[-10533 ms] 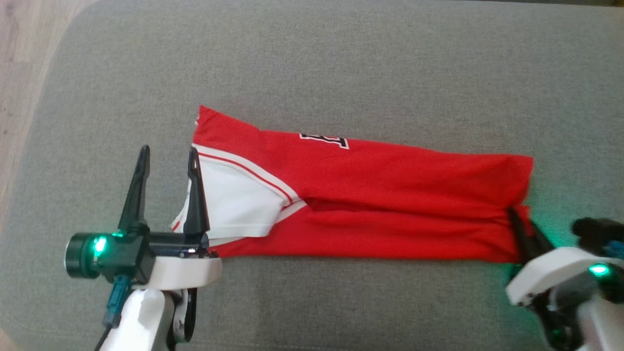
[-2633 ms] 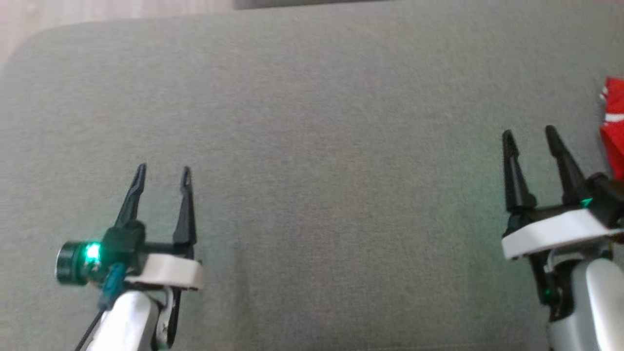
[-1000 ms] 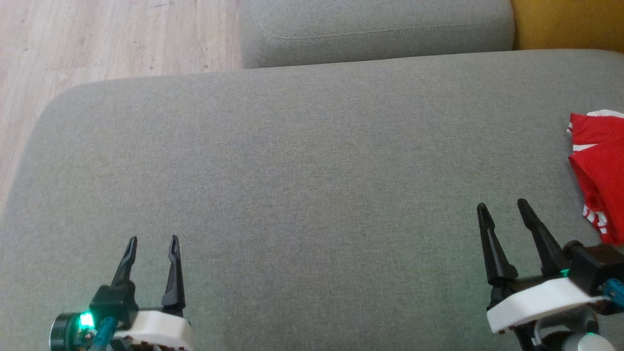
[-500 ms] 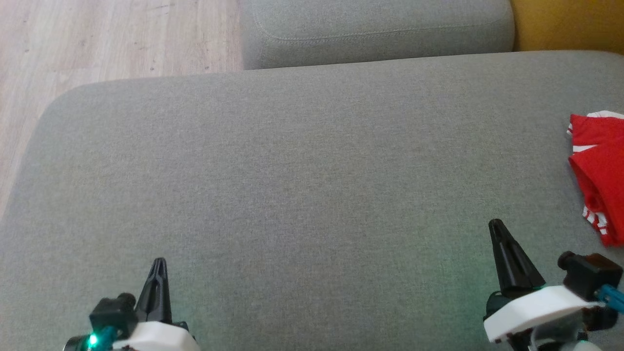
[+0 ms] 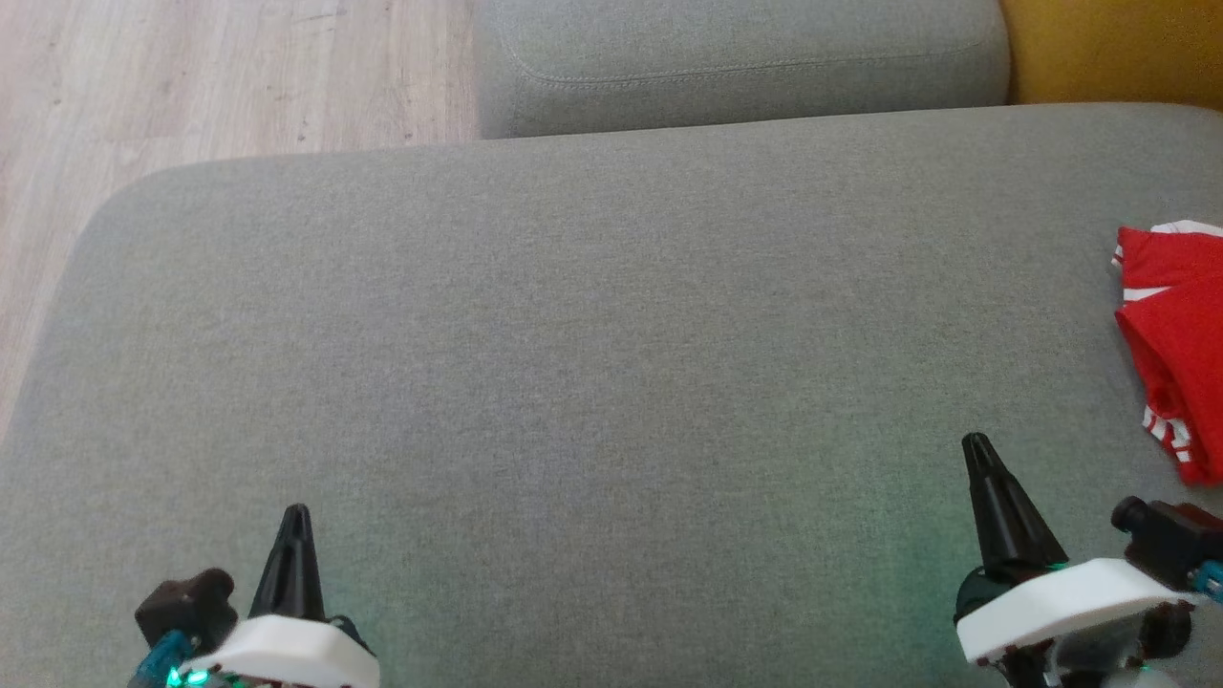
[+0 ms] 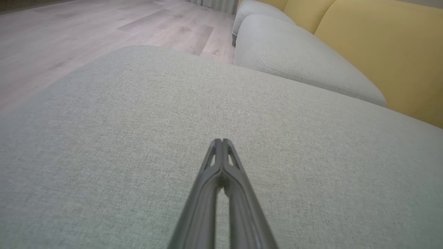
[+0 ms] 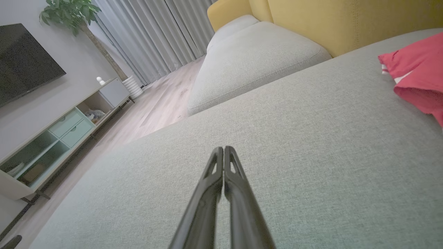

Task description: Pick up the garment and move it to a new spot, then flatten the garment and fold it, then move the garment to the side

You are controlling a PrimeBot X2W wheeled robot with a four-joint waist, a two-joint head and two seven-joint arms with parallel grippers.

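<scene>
Now left end effector (image 5: 294, 513) and right end effector (image 5: 976, 443) sit closed, empty; garment (image 5: 1177, 344) lies right, on cushion (image 5: 573, 334).

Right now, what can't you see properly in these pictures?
- Red garment: in the head view and the right wrist view, the right edge cuts it off, so its whole shape and folds cannot be told.
- Things on the cabinet shelves: right wrist view, too small and blurry to name.
- Plant: right wrist view, the top edge cuts off its leaves.
</scene>
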